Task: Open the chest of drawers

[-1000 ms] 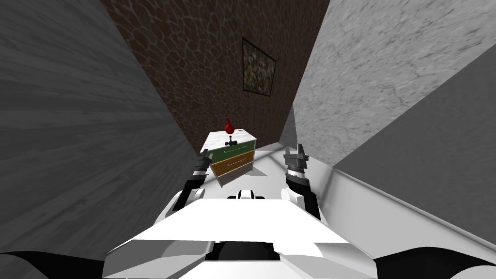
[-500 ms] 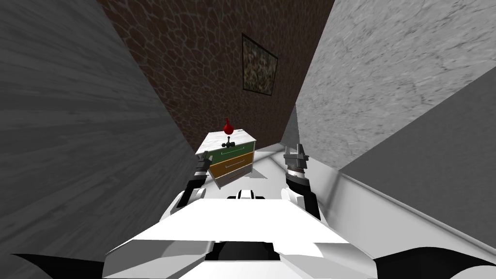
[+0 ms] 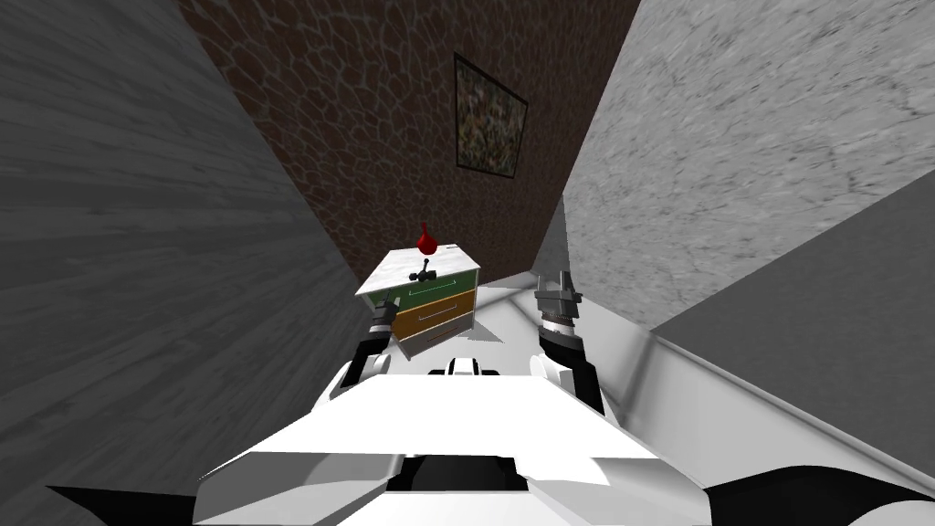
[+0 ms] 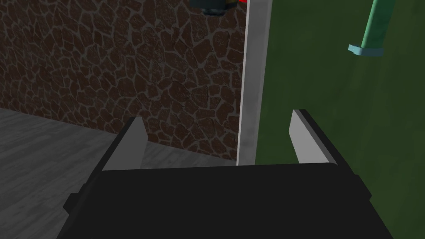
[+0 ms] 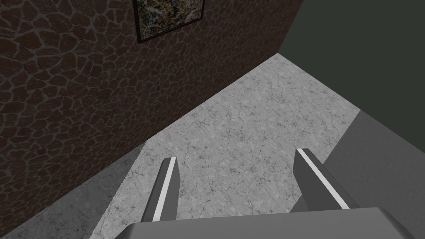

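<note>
The chest of drawers [image 3: 427,301] stands ahead against the brown stone wall. It has a white marbled top, a green top drawer [image 3: 440,285], an orange middle drawer [image 3: 442,314] and a pale bottom one, all closed. My left gripper [image 3: 383,307] is open at the chest's left front corner. In the left wrist view its fingers [image 4: 308,139] straddle the chest's white side edge [image 4: 250,91], with the green drawer front [image 4: 344,108] and its pale green handle [image 4: 370,31] beyond one finger. My right gripper [image 3: 556,290] is open and held up to the right of the chest, holding nothing.
A red vase [image 3: 425,241] and a small dark object [image 3: 425,271] stand on the chest's top. A grey wall [image 3: 137,237] runs close along the left, and a speckled grey wall [image 3: 730,164] along the right. A framed picture [image 3: 488,114] hangs on the stone wall.
I have moved forward, so the chest looks nearer and larger. My left gripper now overlaps the chest's left front corner. The right arm has kept its pose.
</note>
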